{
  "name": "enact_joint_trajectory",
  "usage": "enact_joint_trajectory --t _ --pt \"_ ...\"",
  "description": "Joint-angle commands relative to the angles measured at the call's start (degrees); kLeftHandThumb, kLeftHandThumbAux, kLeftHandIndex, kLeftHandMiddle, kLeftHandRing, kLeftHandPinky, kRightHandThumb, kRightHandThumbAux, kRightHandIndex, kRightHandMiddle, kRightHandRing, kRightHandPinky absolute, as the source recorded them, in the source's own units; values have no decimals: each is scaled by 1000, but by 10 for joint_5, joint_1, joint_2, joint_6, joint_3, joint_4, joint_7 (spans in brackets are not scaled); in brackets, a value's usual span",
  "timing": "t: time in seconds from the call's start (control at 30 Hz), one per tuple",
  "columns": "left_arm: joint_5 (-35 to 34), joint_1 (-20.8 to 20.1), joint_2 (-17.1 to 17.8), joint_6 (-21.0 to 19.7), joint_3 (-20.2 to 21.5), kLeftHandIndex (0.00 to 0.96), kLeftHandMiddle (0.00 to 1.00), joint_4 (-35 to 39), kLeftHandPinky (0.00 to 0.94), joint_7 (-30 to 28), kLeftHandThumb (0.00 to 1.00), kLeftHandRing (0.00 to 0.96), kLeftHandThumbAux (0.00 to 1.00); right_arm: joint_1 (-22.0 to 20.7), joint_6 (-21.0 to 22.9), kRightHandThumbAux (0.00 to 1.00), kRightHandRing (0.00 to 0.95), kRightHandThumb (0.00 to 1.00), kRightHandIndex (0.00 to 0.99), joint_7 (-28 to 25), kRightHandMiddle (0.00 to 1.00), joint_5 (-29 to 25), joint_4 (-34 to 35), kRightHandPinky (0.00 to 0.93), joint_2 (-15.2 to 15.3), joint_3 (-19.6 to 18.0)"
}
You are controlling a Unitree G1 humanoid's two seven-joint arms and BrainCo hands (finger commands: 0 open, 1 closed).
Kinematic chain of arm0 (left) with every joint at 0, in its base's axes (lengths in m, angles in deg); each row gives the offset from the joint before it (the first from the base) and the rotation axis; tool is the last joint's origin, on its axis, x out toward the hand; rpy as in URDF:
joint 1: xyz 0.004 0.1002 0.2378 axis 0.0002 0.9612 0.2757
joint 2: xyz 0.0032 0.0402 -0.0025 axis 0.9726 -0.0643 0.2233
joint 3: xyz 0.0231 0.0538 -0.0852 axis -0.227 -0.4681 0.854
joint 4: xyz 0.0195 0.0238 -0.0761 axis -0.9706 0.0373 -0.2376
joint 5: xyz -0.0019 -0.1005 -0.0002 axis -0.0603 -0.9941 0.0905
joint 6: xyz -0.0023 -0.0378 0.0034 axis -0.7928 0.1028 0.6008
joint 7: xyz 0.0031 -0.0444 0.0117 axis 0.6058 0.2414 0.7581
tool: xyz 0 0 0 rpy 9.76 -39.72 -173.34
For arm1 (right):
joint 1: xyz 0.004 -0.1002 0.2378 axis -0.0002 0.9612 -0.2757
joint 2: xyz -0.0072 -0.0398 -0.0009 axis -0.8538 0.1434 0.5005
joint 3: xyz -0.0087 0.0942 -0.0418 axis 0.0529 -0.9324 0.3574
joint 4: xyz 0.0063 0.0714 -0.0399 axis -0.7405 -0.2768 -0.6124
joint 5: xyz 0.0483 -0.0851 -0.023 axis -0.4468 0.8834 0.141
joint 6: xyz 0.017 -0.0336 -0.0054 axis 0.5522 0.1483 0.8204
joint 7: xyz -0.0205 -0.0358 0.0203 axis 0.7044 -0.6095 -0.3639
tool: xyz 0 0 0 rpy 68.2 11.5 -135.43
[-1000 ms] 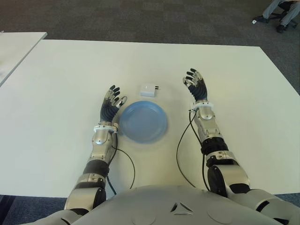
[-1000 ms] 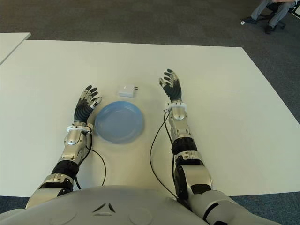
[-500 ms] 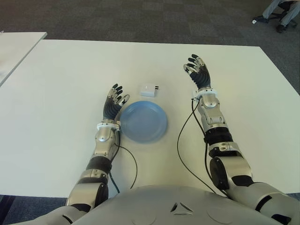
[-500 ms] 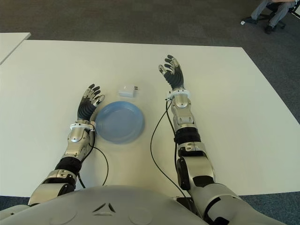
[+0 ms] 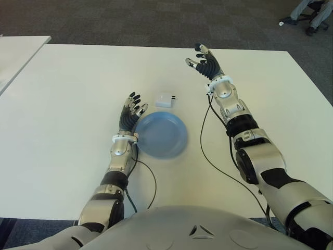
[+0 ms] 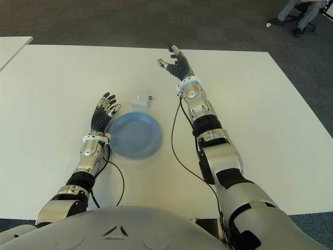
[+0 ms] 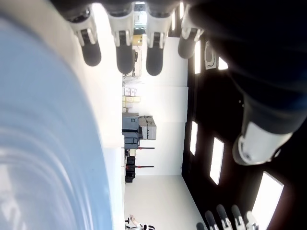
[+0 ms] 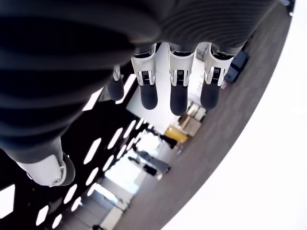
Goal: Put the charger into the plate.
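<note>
A small white charger (image 5: 166, 99) lies on the white table (image 5: 67, 94), just beyond the far rim of the blue plate (image 5: 162, 134). My right hand (image 5: 204, 61) is raised with fingers spread, beyond and to the right of the charger, holding nothing. Beside the plate's left rim my left hand (image 5: 130, 111) is open too, its fingers (image 7: 122, 52) straight, and the plate's blue edge (image 7: 43, 143) fills one side of the left wrist view. The plate holds nothing.
A second white table (image 5: 18, 52) stands at the far left. Dark carpet (image 5: 156, 21) runs past the table's far edge. A seated person's legs (image 5: 310, 11) show at the far right corner. Black cables (image 5: 208, 156) trail along both forearms.
My right hand has travelled forward and to the left, ending beyond the charger. The left hand has crept slightly forward beside the plate. The charger has stayed put; the plate has shifted slightly to the right.
</note>
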Motion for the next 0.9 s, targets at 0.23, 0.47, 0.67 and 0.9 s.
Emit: enact_joint_trajectory --t 0.23,0.47,0.67,0.9 --pt "8 27 -11 -13 -6 83 154 -31 146 15 0 141 588 -45 -88 465 69 521 1 2 57 69 -126 99 5 74" --pt "7 31 -12 -9 -6 82 154 -26 138 14 0 140 590 -61 -92 427 52 505 0 3 39 107 -156 75 4 114" --pt "5 34 -13 -6 -6 82 154 -22 144 11 0 141 593 -71 -81 384 26 465 0 -4 7 149 -176 53 3 157" --pt "5 36 -13 -9 -8 82 154 -15 136 7 0 141 589 -73 -77 317 2 432 0 -7 0 169 -197 44 -4 183"
